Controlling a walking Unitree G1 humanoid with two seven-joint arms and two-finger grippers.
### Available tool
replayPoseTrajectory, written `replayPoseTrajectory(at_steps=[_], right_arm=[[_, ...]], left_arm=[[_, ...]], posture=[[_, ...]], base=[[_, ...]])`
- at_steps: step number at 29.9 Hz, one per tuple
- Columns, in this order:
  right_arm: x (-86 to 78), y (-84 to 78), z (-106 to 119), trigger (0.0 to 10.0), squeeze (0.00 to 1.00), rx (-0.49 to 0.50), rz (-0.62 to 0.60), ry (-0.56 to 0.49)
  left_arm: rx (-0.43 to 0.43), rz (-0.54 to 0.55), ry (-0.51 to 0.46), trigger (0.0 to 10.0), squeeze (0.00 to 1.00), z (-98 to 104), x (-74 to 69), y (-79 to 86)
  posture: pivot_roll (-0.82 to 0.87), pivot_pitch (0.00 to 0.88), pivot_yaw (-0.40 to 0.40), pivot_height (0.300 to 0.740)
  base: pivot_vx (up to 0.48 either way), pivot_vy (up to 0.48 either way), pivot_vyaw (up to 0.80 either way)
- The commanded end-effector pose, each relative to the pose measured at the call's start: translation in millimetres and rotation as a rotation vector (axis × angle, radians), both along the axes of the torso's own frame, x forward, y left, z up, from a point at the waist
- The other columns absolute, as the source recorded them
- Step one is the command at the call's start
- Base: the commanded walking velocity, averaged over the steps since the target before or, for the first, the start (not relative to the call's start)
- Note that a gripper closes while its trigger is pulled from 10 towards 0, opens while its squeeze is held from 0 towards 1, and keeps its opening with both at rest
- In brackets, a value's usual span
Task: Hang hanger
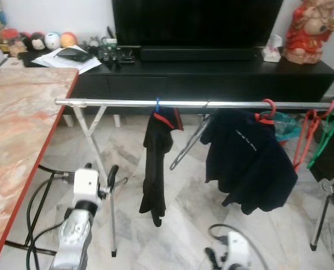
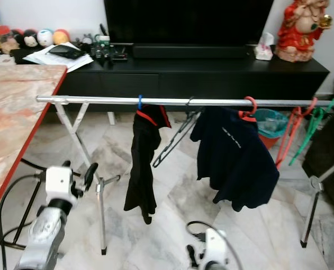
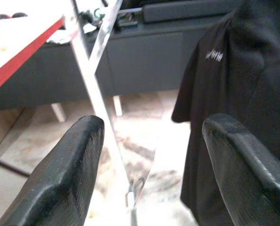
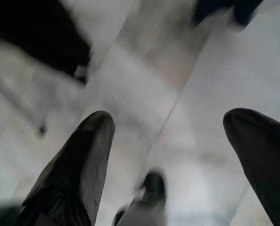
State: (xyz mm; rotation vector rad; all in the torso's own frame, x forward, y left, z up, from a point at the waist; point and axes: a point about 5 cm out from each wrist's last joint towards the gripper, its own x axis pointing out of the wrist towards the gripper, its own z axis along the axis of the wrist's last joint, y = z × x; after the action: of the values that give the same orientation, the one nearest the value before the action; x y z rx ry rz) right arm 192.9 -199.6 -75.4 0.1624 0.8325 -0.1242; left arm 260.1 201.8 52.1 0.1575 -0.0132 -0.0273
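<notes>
Empty grey hanger (image 1: 188,147) on rail (image 1: 122,103), tilted diagonally

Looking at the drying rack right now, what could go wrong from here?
The bare grey hanger hangs tilted on the rail and might slip off if bumped. The left gripper, open and empty, sits close to the rack leg and could knock it.

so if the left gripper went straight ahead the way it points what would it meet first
Most likely the silver leg of the drying rack, which runs between the open left gripper fingers. The dark shirt hangs just beside that line. Depth is hard to judge.
</notes>
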Motion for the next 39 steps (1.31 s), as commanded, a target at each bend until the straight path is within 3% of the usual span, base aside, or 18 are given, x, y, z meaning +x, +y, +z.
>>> replayPoseTrajectory(at_steps=[1,3,6,8,9,12,13,18,20,24,29,34,37,39], right_arm=[[5.5,-1.4,4.4,10.0,0.0,-0.007,-0.009,-0.052],[9.1,-3.2,7.2,10.0,0.0,-0.004,-0.026,-0.08],[26.5,-10.1,22.6,10.0,0.0,-0.1,-0.008,-0.205],[48.8,-14.9,47.9,10.0,0.0,-0.12,-0.037,-0.415],[48.8,-14.9,47.9,10.0,0.0,-0.12,-0.037,-0.415],[78.1,-7.5,129.9,10.0,0.0,-0.171,-0.003,-0.882],[78.1,-7.5,129.9,10.0,0.0,-0.171,-0.003,-0.882],[72.5,9.7,171.6,10.0,0.0,-0.213,0.089,-1.044],[62.4,11.5,182.5,10.0,0.0,-0.21,0.075,-1.064],[50.0,17.1,188.4,10.0,0.0,-0.197,0.068,-1.036],[41.7,24.4,193.1,10.0,0.0,-0.184,0.058,-1.005],[45.4,25.4,198.1,10.0,0.0,-0.182,0.042,-0.99],[53.9,21.8,184.6,10.0,0.0,-0.172,0.026,-0.931],[62.3,17.7,165.8,10.0,0.0,-0.177,0.008,-0.856]], left_arm=[[0.022,0.004,0.0,10.0,0.0,-2.5,-4.5,-1.1],[0.016,0.012,-0.001,10.0,0.0,-2.4,-6.8,-1.0],[0.028,0.011,0.004,10.0,0.0,0.4,-11.5,-3.7],[0.038,0.012,-0.006,10.0,0.0,6.8,-14.4,0.0],[0.038,0.012,-0.006,10.0,0.0,6.8,-14.4,0.0],[0.062,0.032,-0.055,10.0,0.0,27.0,-21.3,12.5],[0.062,0.032,-0.055,10.0,0.0,27.0,-21.3,12.5],[0.061,0.039,-0.102,10.0,0.0,47.7,-24.3,11.8],[0.05,0.029,-0.133,10.0,0.0,63.7,-27.9,6.6],[0.039,0.007,-0.146,10.0,0.0,75.6,-32.1,1.1],[0.028,-0.011,-0.141,10.0,0.0,84.6,-33.0,-4.1],[0.02,-0.01,-0.139,10.0,0.0,88.9,-26.6,-6.5],[0.004,-0.022,-0.075,10.0,0.0,73.9,-18.3,-7.3],[-0.003,-0.064,0.018,10.0,0.0,51.6,-11.4,-11.0]], posture=[[0.03,0.0,-0.044,0.74],[0.02,0.0,-0.043,0.74],[0.03,0.0,-0.043,0.74],[0.02,0.0,-0.028,0.74],[0.02,0.0,-0.028,0.74],[0.0,0.0,-0.012,0.74],[0.0,0.0,-0.012,0.74],[0.01,0.0,-0.01,0.74],[0.02,0.0,-0.006,0.74],[0.02,0.0,0.002,0.74],[0.03,0.013,0.01,0.74],[0.02,0.0,0.01,0.74],[0.03,0.0,0.005,0.74],[0.02,0.0,-0.004,0.74]], base=[[0.0,0.0,0.0],[0.0,0.0,0.0],[0.0,0.0,0.0],[0.0,0.0,0.0],[0.0,0.0,0.0],[0.0,0.0,0.0],[0.0,0.0,0.0],[0.0,0.0,0.0],[0.0,0.0,0.0],[0.0,0.0,0.0],[0.0,0.0,0.0],[0.0,0.0,0.0],[0.0,0.0,0.0],[0.0,0.0,0.0]])
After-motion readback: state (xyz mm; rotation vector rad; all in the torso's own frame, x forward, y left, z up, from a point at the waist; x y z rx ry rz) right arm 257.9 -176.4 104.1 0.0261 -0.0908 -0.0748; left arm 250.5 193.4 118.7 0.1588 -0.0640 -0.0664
